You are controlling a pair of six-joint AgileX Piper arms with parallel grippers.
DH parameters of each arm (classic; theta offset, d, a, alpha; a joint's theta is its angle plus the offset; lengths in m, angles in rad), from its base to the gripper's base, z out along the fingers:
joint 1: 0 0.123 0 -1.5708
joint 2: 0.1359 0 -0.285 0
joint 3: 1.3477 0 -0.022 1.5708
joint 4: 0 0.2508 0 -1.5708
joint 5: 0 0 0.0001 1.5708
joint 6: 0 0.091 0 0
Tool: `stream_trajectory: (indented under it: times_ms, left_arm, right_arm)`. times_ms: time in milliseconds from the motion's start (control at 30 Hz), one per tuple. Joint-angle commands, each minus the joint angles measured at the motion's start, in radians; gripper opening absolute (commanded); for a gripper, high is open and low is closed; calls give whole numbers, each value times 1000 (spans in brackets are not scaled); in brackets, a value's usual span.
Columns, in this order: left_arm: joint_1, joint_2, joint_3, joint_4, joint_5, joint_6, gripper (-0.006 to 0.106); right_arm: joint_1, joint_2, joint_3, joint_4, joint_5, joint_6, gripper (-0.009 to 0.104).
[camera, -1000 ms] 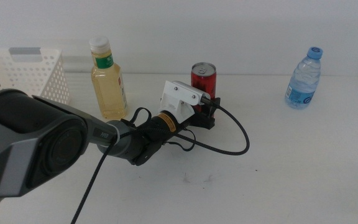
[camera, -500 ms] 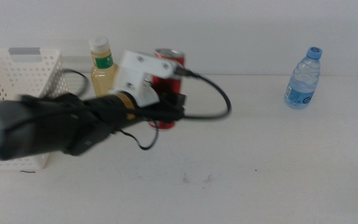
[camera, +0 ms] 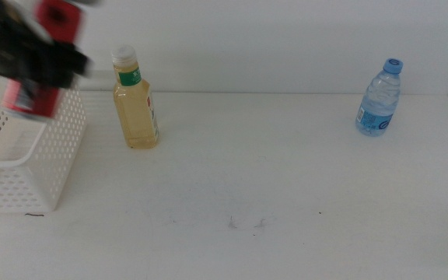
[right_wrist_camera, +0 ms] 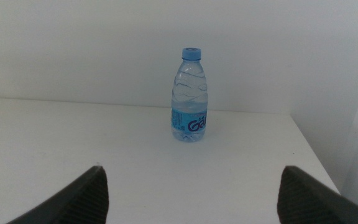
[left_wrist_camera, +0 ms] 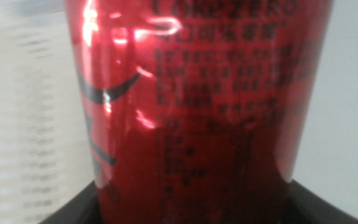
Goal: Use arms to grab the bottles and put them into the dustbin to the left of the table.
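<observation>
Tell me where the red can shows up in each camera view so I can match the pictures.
Middle view: the red can is at top left, blurred, held by the left gripper above the white basket.
Left wrist view: the can fills the centre of the frame, between that gripper's fingers.
Right wrist view: not in it; only the water bottle shows.
Shared landmark: the white basket, blurred behind the can in the left wrist view.

A glossy red metal can (left_wrist_camera: 197, 106) carries black curved strokes and dark small print. The white plastic basket (camera: 49, 167) has walls patterned with rows of small holes. A tall bottle of pale yellow liquid (camera: 135, 101) wears a white cap and green neck band. The clear plastic water bottle (right_wrist_camera: 191, 96) has a blue cap and a blue label with dark blue lettering.
</observation>
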Motion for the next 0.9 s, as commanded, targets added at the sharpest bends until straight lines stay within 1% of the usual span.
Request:
stream_trajectory:
  times_ms: [0,133,267,367,467,567,600,633,700,800,867]
  left_arm:
    - [112,34,-104,-26,58,97,-2]
    - [285,139,-174,-99,55,198,-2]
    - [386,271,-178,-157,35,205,-2]
    - [419,362,-178,-157,27,205,-2]
    - [419,440,-178,-153,-21,228,-1]
    - [419,500,-178,-155,-52,232,6]
    - [419,512,-178,-158,-58,232,9]
    - [419,525,-178,-160,-64,232,15]
    - [419,542,-178,-171,-79,232,31]
    - [419,549,-178,-174,-85,242,63]
    - [419,547,-178,-149,-74,249,84]
  right_arm:
    - [-4,-4,3,-5,-5,-3,90]
    - [-4,-4,3,-5,-5,-3,90]
    - [-4,-4,3,-5,-5,-3,90]
    - [-4,-4,3,-5,-5,-3,90]
    - [-4,-4,3,-5,-5,-3,90]
    - [-4,-4,3,-5,-5,-3,90]
    - [-4,-4,3,-5,-5,-3,90]
    - [-4,-4,3,-5,-5,-3,90]
    - [-4,-4,3,-5,-5,-3,90]
    - [-4,-4,3,-5,-5,-3,90]
    - [-4,-4,3,-5,-5,-3,90]
